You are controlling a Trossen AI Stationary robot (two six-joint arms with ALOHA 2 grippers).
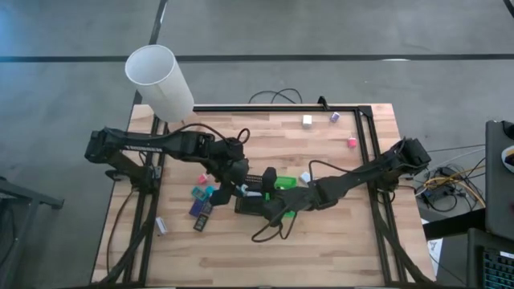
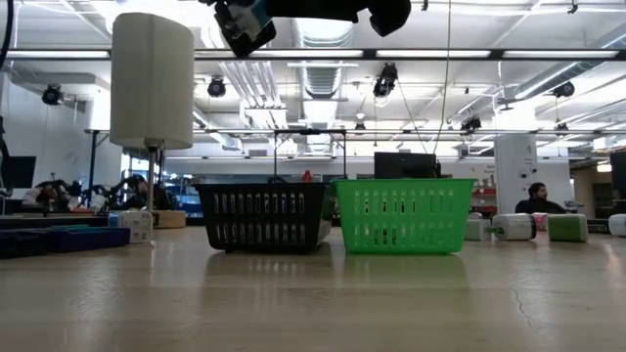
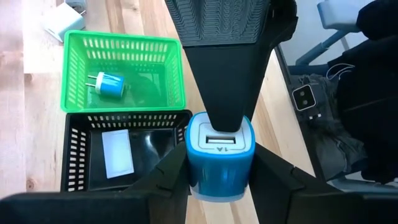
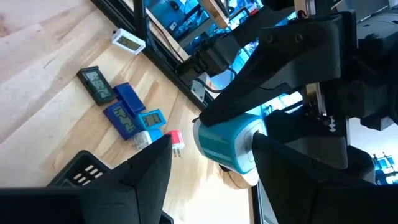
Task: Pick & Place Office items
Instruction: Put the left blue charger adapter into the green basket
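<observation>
A: What did the left gripper (image 3: 219,186) hold?
B: A blue-and-white USB charger block (image 3: 219,158), clamped between its fingers well above the black basket (image 3: 74,155).
A: And the right gripper (image 4: 211,155)?
B: It hung beside the same charger, jaws partly apart around it; whether they touched it could not be told.
A: Where were the other items relative to the black basket?
B: A white card (image 3: 117,153) lay inside it. A second blue charger (image 3: 111,86) lay in the green basket (image 3: 71,74) adjoining it. Several small digital clocks (image 4: 124,109) lay on the wood close to the basket.
</observation>
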